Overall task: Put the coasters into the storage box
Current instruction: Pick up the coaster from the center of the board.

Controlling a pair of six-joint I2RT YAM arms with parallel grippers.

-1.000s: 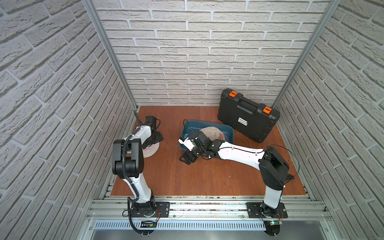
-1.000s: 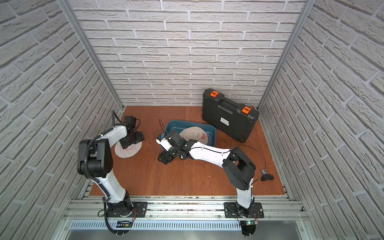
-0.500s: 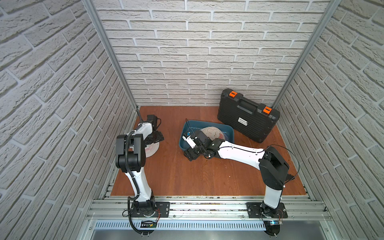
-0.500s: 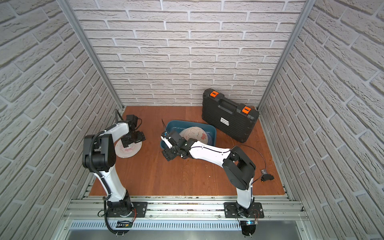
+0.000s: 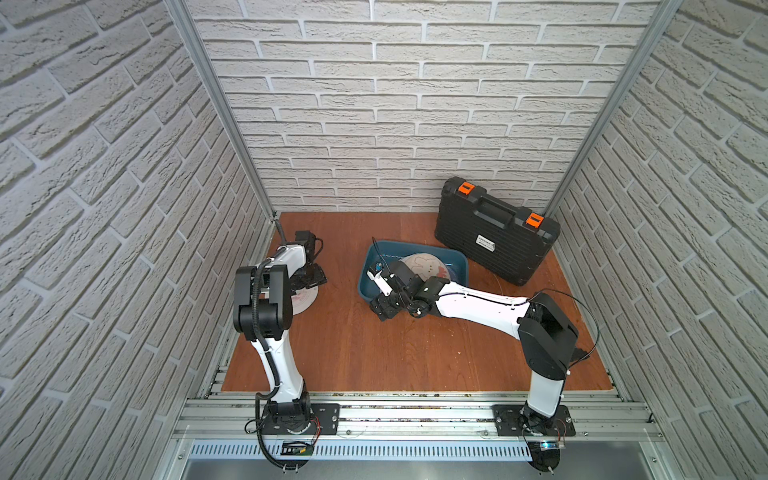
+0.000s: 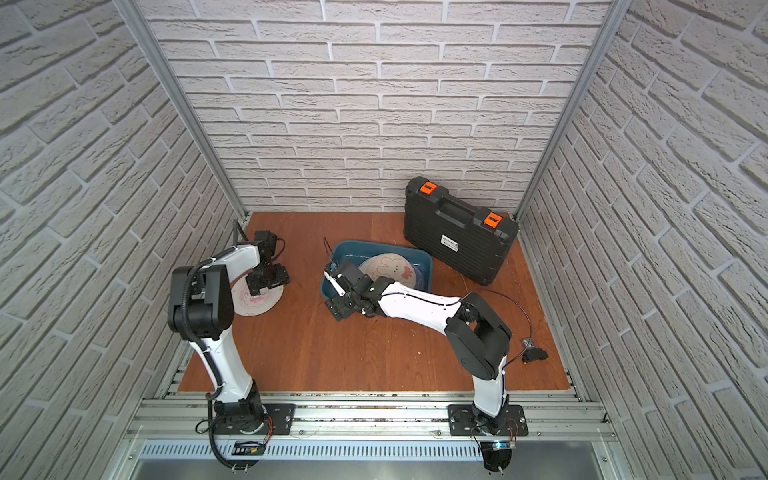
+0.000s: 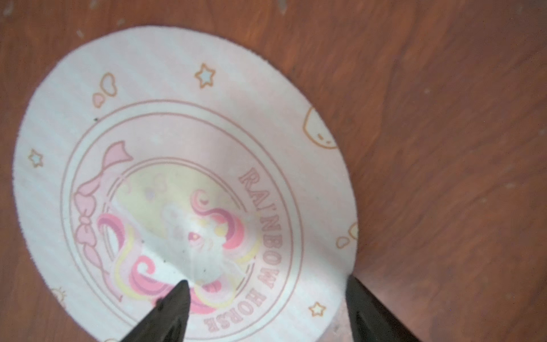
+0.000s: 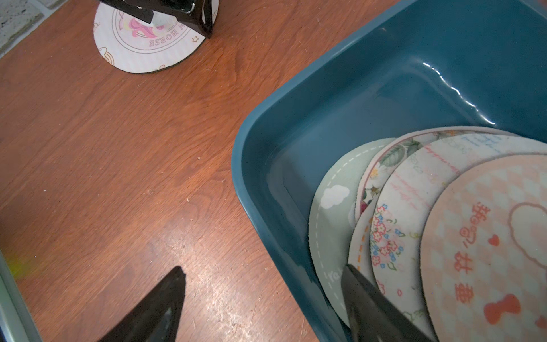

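On the table, narrowing the spread left gripper onto the last coaster outside the storage box; holding the right gripper spread, empty

Left arm wearing white shell links, black boxy joint housings. Black ribbed hose running along it, well back from fingers. Right arm showing same white and black. Left fingers and right fingers tapering to matte black points. Black bolted base plates carrying thin red wires, farthest from fingers.
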